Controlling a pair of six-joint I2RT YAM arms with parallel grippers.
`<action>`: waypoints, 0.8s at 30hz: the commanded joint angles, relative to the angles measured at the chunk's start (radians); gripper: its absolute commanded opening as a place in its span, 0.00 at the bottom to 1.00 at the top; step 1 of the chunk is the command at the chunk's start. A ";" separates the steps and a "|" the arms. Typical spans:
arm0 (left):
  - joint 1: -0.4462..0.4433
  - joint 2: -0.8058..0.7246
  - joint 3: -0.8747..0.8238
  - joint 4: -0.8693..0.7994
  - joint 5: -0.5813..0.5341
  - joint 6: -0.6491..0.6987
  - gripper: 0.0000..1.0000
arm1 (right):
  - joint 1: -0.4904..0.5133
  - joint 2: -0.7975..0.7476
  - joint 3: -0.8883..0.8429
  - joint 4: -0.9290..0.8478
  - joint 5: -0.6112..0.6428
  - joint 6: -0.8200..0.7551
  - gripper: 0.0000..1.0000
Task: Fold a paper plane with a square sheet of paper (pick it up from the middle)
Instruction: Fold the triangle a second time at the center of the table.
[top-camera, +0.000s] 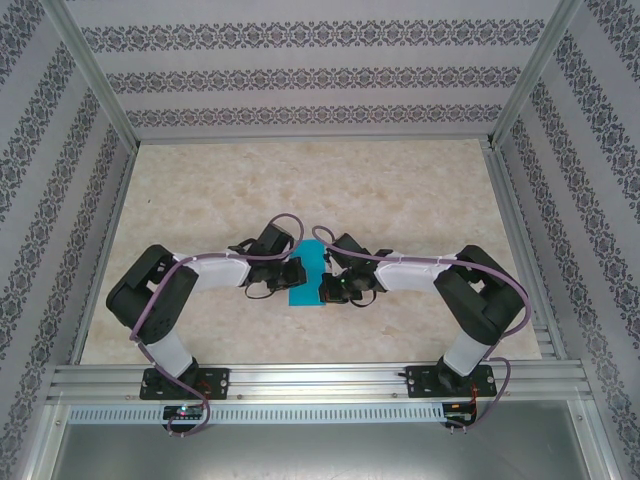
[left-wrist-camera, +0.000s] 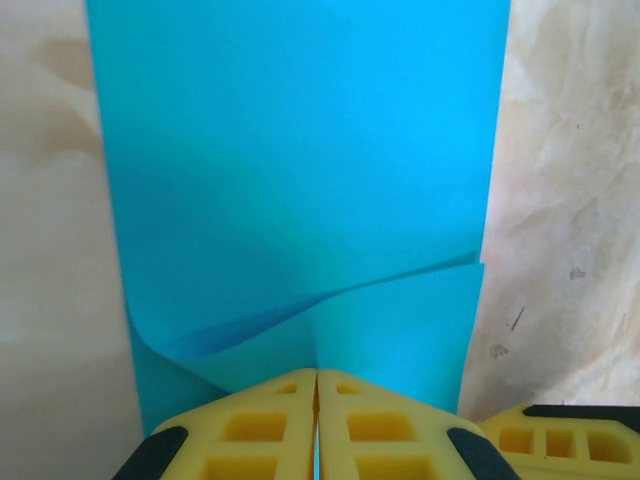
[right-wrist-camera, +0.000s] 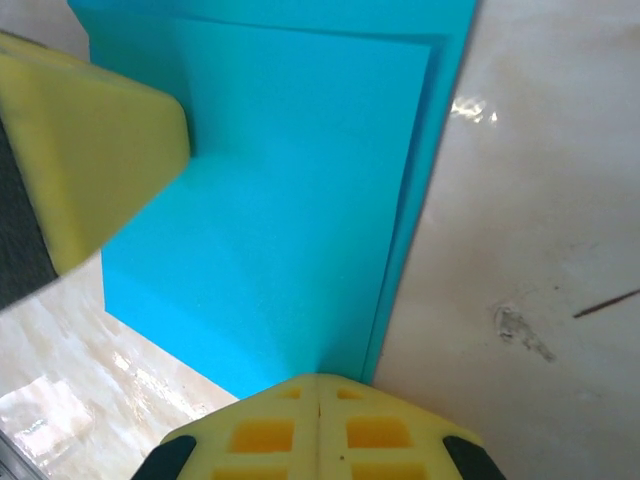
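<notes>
The square sheet of paper (top-camera: 308, 272) is teal-blue and lies doubled over as a narrow rectangle on the table between both arms; no paper plane shape is in view. In the left wrist view the sheet (left-wrist-camera: 300, 180) has a loose upper layer curling off the lower one. My left gripper (left-wrist-camera: 317, 375) is shut, and a sliver of blue shows between its yellow fingers. In the right wrist view two stacked layers of the sheet (right-wrist-camera: 280, 200) show. My right gripper (right-wrist-camera: 318, 378) is shut on the sheet's near corner. The left gripper's fingertip (right-wrist-camera: 90, 150) is over the sheet, in from its edges.
The beige marbled table (top-camera: 400, 190) stretches behind and to both sides of the paper. Patterned walls with metal posts (top-camera: 90, 70) enclose it. An aluminium rail (top-camera: 320, 380) with the arm bases runs along the near edge.
</notes>
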 joint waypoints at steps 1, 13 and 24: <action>0.057 0.029 0.019 -0.062 -0.059 0.058 0.10 | 0.019 0.108 -0.072 -0.175 0.163 -0.029 0.05; 0.191 0.036 0.071 -0.106 -0.042 0.142 0.10 | 0.021 0.105 -0.066 -0.163 0.154 -0.023 0.05; 0.080 -0.187 -0.008 -0.031 0.041 0.065 0.11 | 0.023 0.087 -0.056 -0.144 0.124 -0.010 0.05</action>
